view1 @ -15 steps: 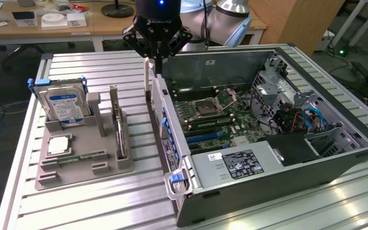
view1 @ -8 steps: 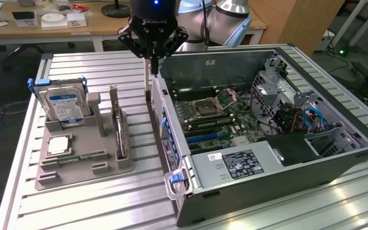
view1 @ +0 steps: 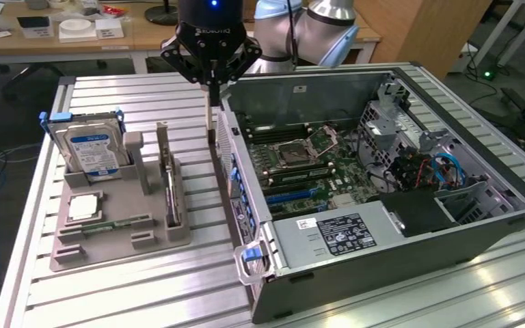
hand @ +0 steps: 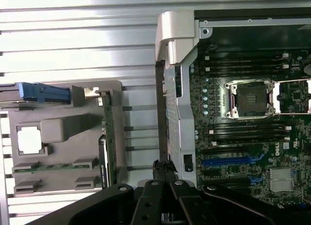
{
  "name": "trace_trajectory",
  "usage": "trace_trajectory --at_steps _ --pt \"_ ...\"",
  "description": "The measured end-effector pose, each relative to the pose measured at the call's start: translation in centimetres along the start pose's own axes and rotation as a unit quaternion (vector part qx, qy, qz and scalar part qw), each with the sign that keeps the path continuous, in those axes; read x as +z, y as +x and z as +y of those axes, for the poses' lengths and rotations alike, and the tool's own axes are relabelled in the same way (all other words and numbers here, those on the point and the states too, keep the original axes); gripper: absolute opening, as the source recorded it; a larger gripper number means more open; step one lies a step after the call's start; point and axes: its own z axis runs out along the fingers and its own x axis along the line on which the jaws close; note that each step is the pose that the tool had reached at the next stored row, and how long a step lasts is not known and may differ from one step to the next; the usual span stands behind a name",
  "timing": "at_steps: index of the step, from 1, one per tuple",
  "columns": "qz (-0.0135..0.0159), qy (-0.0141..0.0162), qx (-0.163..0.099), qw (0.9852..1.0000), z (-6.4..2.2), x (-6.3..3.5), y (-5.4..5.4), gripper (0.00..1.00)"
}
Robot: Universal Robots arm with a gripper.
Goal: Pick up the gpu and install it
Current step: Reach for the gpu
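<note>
Slatted metal table (view1: 107, 301) is carrying everything. Nearest, on the exterior view's right, an open computer case (view1: 372, 273) is lying on its side, with the power supply (view1: 335, 236) sitting at its near end.

On the exterior view's left, a grey tray (view1: 107, 249) is lying flat just beside the case. A memory stick (view1: 107, 224) is lying in a near slot of the tray and a square processor chip (view1: 85, 205) is sitting in a pocket just behind it.

The gpu (view1: 165, 171) is standing on its long edge in the slot along the tray's right side, with its metal bracket at the far end. In the wrist view the gpu (hand: 108, 137) is showing as a thin green board, not yet picked up.

A hard drive (view1: 89, 150) with a blue label is standing upright at the tray's far left.

Inside the case, the motherboard (view1: 335, 164) is lying exposed with its processor socket (view1: 301, 147) open.

Farthest, the gripper (view1: 212, 80) is hanging over the gap between tray and case, by the case's far left corner. It is apart from the gpu, to its right and farther back. Its fingers are pressed together. A thin pale strip (view1: 211, 109) is running straight down under the tips. I cannot tell what it is, but it is not being pinched.
</note>
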Motion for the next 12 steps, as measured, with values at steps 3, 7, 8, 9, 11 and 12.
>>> trace_trajectory --at_steps 3,7,8,9,11,12 --pt "0.0 0.0 0.0 1.0 -0.03 -0.01 0.3 0.11" --pt "0.0 0.0 0.0 1.0 -0.07 -0.02 0.8 0.11" --pt "0.0 0.0 0.0 1.0 -0.08 -0.02 0.9 0.11" --pt "0.0 0.0 0.0 1.0 -0.09 -0.03 1.0 0.11" --pt "0.0 0.0 0.0 1.0 -0.11 -0.03 1.2 0.11" --pt "0.0 0.0 0.0 1.0 -0.13 -0.03 1.3 0.11"
